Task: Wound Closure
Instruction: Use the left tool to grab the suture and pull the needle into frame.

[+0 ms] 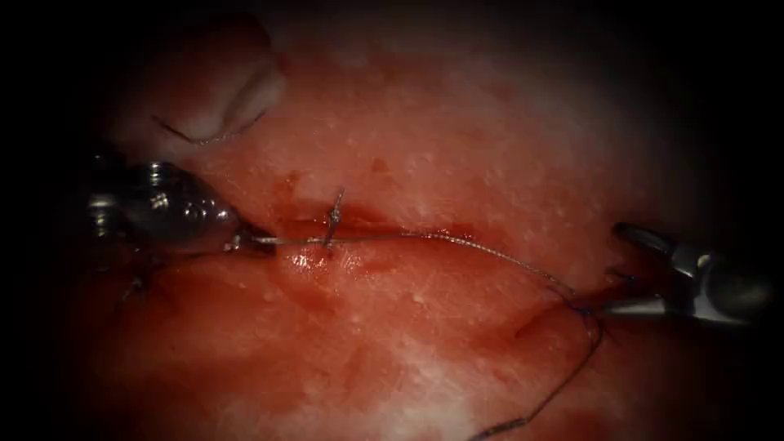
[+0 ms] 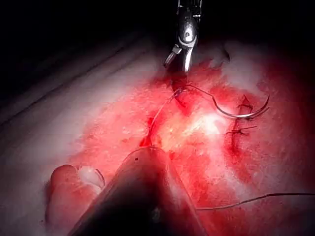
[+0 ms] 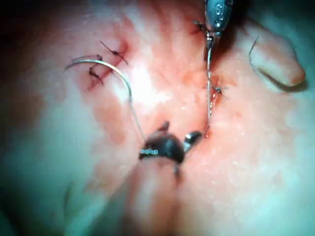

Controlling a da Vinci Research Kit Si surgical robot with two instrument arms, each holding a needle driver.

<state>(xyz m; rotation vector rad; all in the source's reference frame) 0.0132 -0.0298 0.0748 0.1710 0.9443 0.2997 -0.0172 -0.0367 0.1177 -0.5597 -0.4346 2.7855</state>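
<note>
**While the needle point(image 2: 241, 117) lies loose, mind the thread point(image 1: 425, 237)**

Since the nearest thing to you is a dark slack length of thread trailing off the front of the tissue point(image 1: 457, 122), expect it to behave as it looks: thin, limp and wet, likely to slip and quick to snag. Just behind it, the right tool point(image 1: 612, 269) stands with its jaws apart and grasps nothing. The thread passes right by its lower jaw, and you cannot tell whether it is wound round the tool.

From there the thread runs leftward along the cut point(image 1: 384, 224), over a finished stitch point(image 1: 333, 216), to the left tool point(image 1: 241, 241), which is clenched on it.

Neither tool holds the needle. It lies free on the tissue surface, not driven in, touching two tied stitches point(image 2: 242, 105) with short cut ends. It should handle as stiff and light and may roll. Grip it on the body of the curve, away from the point.

Those stitch ends crowd any approach to it, and the tissue is soft enough to tear. Farthest back sits a pale lump of tissue point(image 1: 220, 90).
</note>
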